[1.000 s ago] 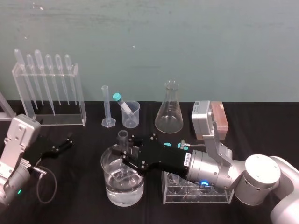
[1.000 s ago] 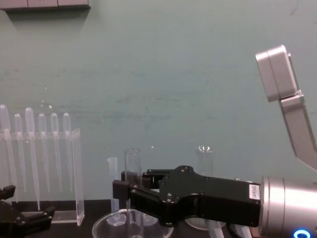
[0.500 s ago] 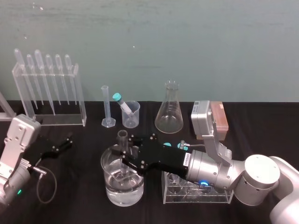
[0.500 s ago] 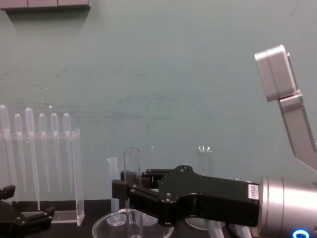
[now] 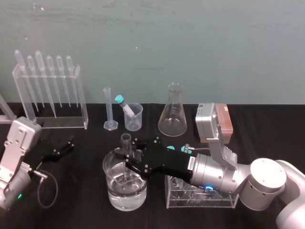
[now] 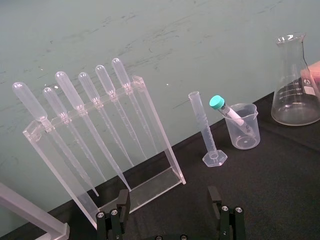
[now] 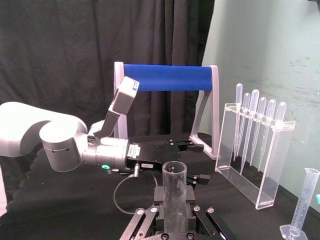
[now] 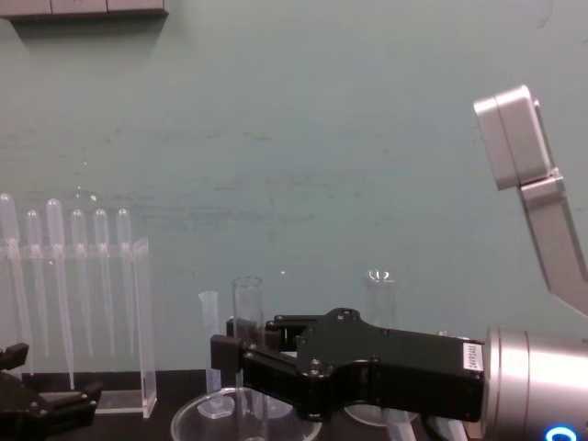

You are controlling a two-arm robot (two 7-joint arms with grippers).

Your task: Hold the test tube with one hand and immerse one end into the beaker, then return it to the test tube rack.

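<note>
My right arm reaches across the near middle of the black table, and the right gripper (image 5: 127,160) is clamped on the test tube (image 5: 125,140), holding it upright. My left gripper (image 5: 66,146) is parked at the near left, its fingers spread and empty.

The beaker (image 5: 108,188), wide and clear with water in its lower part, stands directly under the right gripper. The clear test tube rack (image 5: 220,202) sits just right of the beaker, under my right forearm.

The tube's open rim stands above the gripper's fingers (image 7: 150,216). Its lower end hangs down inside the beaker, and I cannot tell for sure whether the tip is below the waterline.

I judge this to be the dipping step, at or close to its lowest point. Next I need a straight lift until the tube's tip clears the beaker's rim. Then I carry it a short way right and lower it upright into a free hole of the rack before I let go.
</note>
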